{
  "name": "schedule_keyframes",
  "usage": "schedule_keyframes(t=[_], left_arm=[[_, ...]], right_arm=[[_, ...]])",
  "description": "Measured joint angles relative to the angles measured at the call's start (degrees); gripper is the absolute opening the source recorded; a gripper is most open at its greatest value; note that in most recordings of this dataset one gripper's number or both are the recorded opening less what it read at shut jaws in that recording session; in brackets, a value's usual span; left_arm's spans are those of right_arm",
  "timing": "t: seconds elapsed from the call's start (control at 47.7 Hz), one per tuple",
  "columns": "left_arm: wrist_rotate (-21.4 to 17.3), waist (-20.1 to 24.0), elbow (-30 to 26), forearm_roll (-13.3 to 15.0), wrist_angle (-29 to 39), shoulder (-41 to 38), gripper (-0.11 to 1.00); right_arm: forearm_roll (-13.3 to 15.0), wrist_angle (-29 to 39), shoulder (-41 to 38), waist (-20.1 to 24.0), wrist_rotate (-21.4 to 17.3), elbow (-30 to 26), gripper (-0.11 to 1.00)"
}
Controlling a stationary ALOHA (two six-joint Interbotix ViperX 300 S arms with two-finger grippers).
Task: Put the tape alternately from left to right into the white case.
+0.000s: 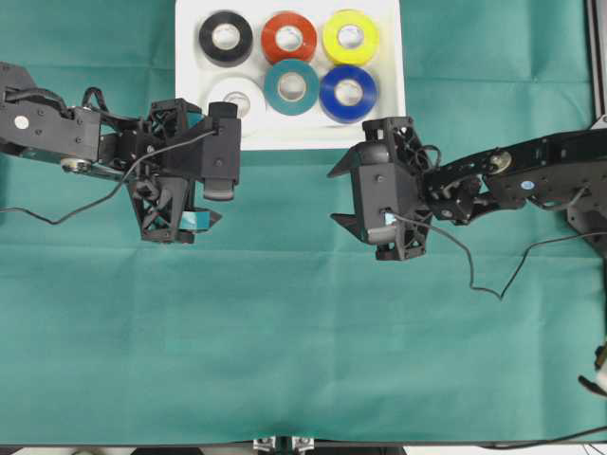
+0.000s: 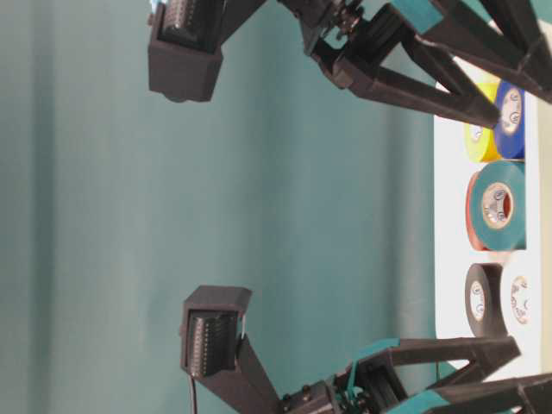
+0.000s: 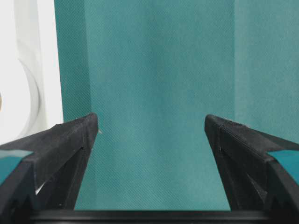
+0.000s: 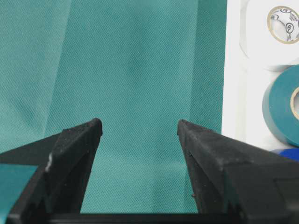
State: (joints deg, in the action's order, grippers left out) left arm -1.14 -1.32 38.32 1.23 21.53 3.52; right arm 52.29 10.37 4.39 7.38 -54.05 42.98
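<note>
All six tape rolls sit packed in the case at the table's far edge; your left gripper and right gripper hang wide open, empty — job looks finished.

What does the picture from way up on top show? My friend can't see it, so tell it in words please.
Six tape rolls sit in a white case at the top of a green table: black, orange-red and yellow behind, white, teal and blue in front. Below, the left gripper and right gripper hang open and empty.
</note>
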Motion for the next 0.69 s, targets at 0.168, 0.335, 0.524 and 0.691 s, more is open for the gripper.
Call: schedule_keyframes(t=[0.168, 0.335, 0.524, 0.691], left_arm=[[-0.09, 0.0, 0.0, 0.0, 0.09, 0.0, 0.7], [-0.09, 0.0, 0.0, 0.0, 0.09, 0.0, 0.7], [-0.09, 0.0, 0.0, 0.0, 0.09, 0.09, 0.7], [-0.09, 0.0, 0.35, -0.09, 0.09, 0.53, 0.7]], right_arm=[[-0.26, 0.0, 0.0, 0.0, 0.0, 0.0, 0.74], [-0.35, 0.09, 0.0, 0.0, 0.0, 0.0, 0.74], [-0.35, 0.0, 0.0, 0.0, 0.0, 0.0, 0.74], [-0.44, 0.18, 0.35, 0.0, 0.0, 0.0, 0.74]])
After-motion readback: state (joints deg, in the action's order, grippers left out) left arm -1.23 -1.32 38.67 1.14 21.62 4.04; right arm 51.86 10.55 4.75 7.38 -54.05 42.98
